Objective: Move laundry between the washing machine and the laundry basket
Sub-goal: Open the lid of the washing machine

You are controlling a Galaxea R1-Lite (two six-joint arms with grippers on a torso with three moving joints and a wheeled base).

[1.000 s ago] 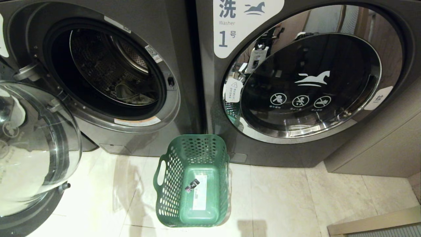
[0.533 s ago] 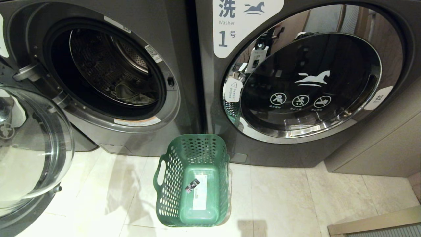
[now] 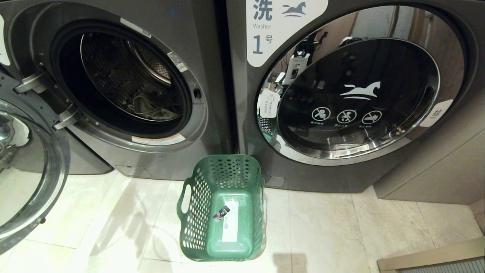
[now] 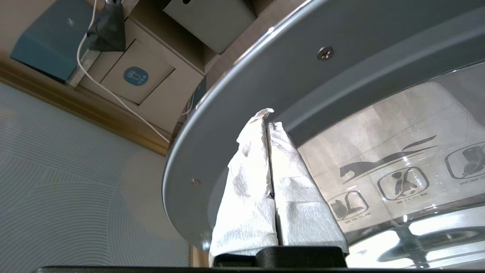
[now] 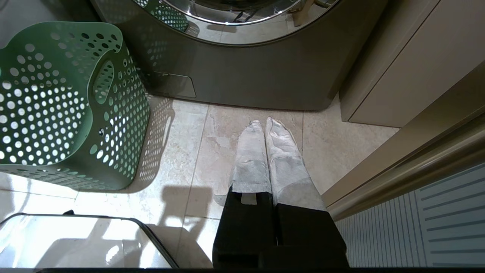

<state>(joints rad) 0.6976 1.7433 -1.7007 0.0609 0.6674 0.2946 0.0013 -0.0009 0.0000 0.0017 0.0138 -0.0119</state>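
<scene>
Warm indoor light glares off the pale floor tiles (shadows soft), edges bowed, all views sharp

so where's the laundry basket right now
In the head view the laundry basket stands on the floor at bottom centre, just in front of the gap between the open washing machine and the shut one.

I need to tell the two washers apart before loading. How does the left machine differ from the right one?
The left washing machine has its door swung open, baring the drum; the right machine has its door shut. Cloth lies in the left drum; nothing shows behind the right machine's dark glass. The right one carries a label reading 1; the left one's number is out of view. Both are dark grey front-loaders with chrome-rimmed round doors.
</scene>
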